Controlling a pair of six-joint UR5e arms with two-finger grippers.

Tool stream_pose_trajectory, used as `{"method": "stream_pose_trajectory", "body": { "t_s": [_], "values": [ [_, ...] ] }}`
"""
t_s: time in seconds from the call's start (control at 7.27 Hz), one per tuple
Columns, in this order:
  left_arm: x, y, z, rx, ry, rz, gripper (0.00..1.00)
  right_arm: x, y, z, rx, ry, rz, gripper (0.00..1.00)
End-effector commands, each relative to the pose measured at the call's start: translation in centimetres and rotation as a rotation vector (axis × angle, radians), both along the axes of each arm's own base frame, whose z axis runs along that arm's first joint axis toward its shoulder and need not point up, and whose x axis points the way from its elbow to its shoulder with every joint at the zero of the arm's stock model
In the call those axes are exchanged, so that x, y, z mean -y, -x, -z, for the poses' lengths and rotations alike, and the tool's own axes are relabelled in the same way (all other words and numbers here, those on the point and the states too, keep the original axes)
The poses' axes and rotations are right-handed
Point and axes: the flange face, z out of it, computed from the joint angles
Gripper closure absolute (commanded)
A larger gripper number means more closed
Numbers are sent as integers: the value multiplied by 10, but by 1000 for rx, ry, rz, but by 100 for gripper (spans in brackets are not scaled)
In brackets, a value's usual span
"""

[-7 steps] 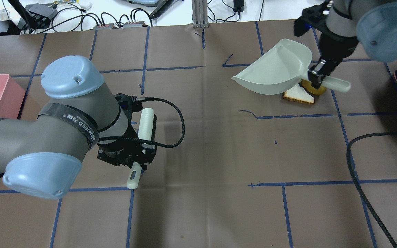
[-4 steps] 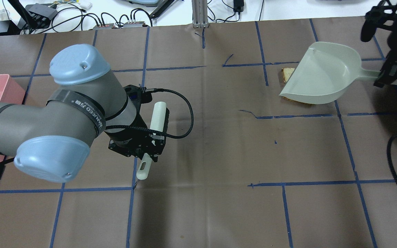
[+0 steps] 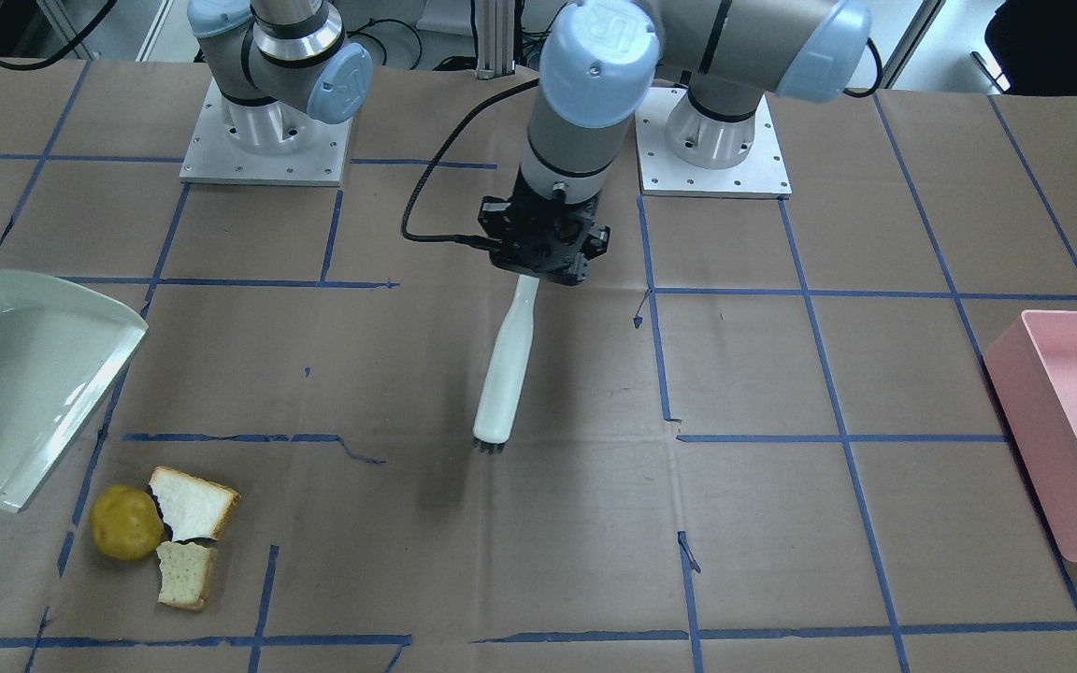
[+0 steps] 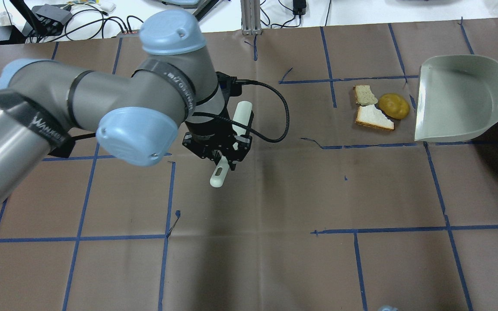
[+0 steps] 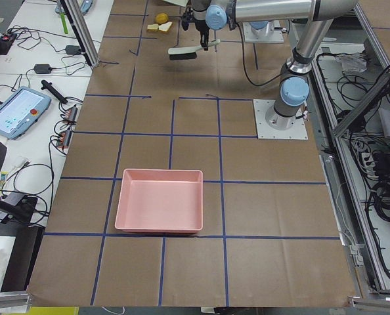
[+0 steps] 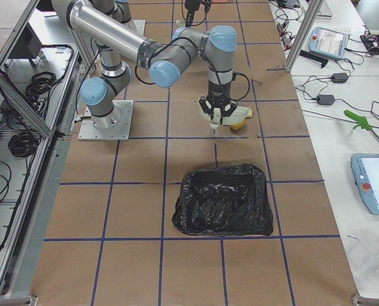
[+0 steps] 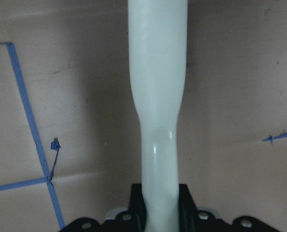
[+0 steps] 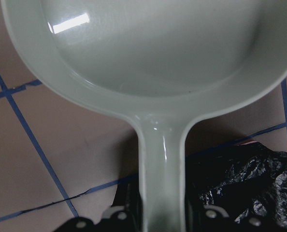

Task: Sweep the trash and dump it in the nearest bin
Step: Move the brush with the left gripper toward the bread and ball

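Trash [image 4: 381, 108] lay upper right overhead, beside the dustpan [image 4: 452, 99] the right gripper [image 8: 160, 215] grasped; the left gripper [image 3: 538, 266], clenching the brush [image 3: 506, 374], needed a low stroke toward its lip.

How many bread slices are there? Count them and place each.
2. The white slice lies beside the potato; the beige slice lies just beyond, farther from the robot. None seems hidden.

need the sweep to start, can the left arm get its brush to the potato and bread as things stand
Probably yes: bare table lies between the brush and the potato and bread slices; the dustpan sits beyond them. It is a long reach, though.
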Motion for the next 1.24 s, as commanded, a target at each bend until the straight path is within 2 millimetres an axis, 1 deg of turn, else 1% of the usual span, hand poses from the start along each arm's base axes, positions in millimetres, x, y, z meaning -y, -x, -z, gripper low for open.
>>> {"method": "stream_pose_trajectory", "body": {
  "t_s": [0.0, 0.14, 0.28, 0.41, 0.55, 0.69, 0.83, 0.96, 1.1],
  "values": [
    [34, 77, 18, -11, 49, 37, 99, 23, 38, 32, -41, 17, -106, 100],
    [36, 107, 25, -13, 68, 7, 99, 30, 44, 44, -28, 6, -105, 100],
    [43, 130, 39, 32, 99, 29, 98, 37, 50, 50, -30, 7, -118, 100],
    [57, 164, 47, 65, 174, 65, 99, 48, 57, 57, -35, -11, -195, 100],
    [64, 188, 53, 76, 185, 40, 99, 62, 72, 67, -35, -23, -237, 100],
    [75, 201, 61, 86, 174, -140, 100, 81, 86, 75, -37, -35, -278, 100],
    [82, 217, 76, 100, 192, -162, 100, 97, 96, 91, -30, -53, -311, 100],
    [86, 234, 90, 113, 195, -152, 100, 106, 101, 103, -22, -57, -306, 100],
    [94, 248, 95, 128, 184, -142, 100, 110, 101, 105, -7, -39, -304, 100]
  ]
}}
